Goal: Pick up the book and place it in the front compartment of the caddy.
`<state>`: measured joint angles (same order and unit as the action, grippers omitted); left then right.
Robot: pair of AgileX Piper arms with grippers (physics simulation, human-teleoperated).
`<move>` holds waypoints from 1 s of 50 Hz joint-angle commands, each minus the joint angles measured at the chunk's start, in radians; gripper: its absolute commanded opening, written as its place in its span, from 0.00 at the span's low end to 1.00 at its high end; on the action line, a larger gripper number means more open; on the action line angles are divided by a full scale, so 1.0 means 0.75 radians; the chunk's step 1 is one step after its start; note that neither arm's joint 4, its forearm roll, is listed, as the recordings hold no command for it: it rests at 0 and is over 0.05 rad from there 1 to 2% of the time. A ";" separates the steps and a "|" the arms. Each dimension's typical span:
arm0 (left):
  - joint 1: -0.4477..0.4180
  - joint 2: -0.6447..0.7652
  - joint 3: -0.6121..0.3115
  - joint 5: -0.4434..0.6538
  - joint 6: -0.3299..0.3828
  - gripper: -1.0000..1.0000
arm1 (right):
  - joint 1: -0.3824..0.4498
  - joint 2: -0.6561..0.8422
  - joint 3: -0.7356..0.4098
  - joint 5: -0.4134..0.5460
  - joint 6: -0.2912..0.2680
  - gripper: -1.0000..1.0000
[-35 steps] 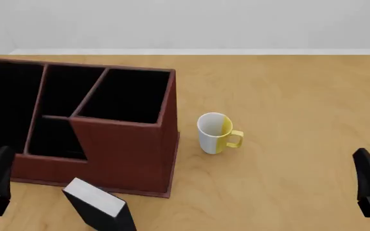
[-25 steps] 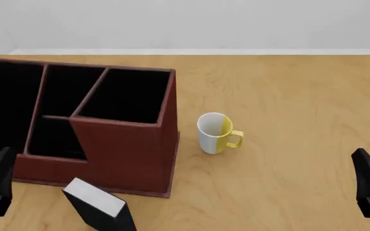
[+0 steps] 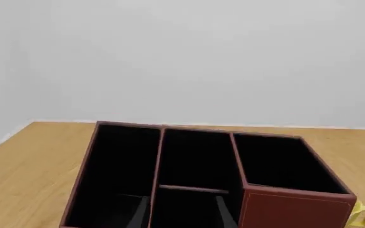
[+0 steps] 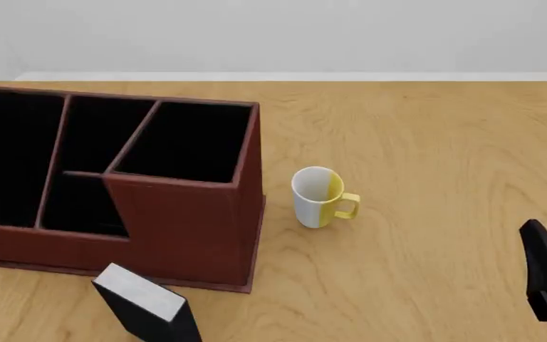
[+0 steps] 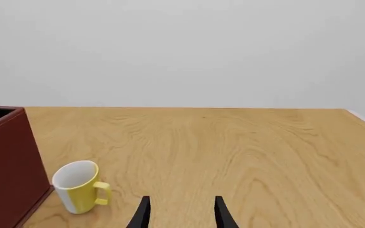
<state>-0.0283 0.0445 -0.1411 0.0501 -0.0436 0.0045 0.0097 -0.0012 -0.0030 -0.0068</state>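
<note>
Nothing done yet: the book (image 4: 146,312) stands ungrasped on the bench (image 4: 426,142) beside the caddy (image 4: 188,235), both my left fingers (image 3: 138,216) and right fingers (image 5: 142,216) parted and empty.

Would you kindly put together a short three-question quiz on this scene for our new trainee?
1. True or false: the book already sits inside the caddy.
2. Which thing stands beside the caddy: (a) mug, (b) bowl, (c) bottle?
3. Fill in: the jaws of the right gripper are ____ and hold nothing.

Key: 1 false, it stands on the table in front of the caddy; 2 a; 3 open.
</note>
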 commanded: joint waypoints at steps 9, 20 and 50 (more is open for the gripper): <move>-0.437 0.329 -0.595 0.250 0.053 1.00 | -0.009 0.045 -0.001 -0.049 0.006 1.00; -0.815 0.620 -1.104 0.579 0.181 1.00 | -0.007 0.067 -0.001 -0.073 0.003 1.00; -1.657 1.231 -2.042 1.560 0.553 1.00 | -0.025 0.079 0.000 -0.084 -0.009 1.00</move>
<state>-1.0911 0.8548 -1.5556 1.0526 0.2708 -0.0108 0.0713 -0.0012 -0.0685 -0.0112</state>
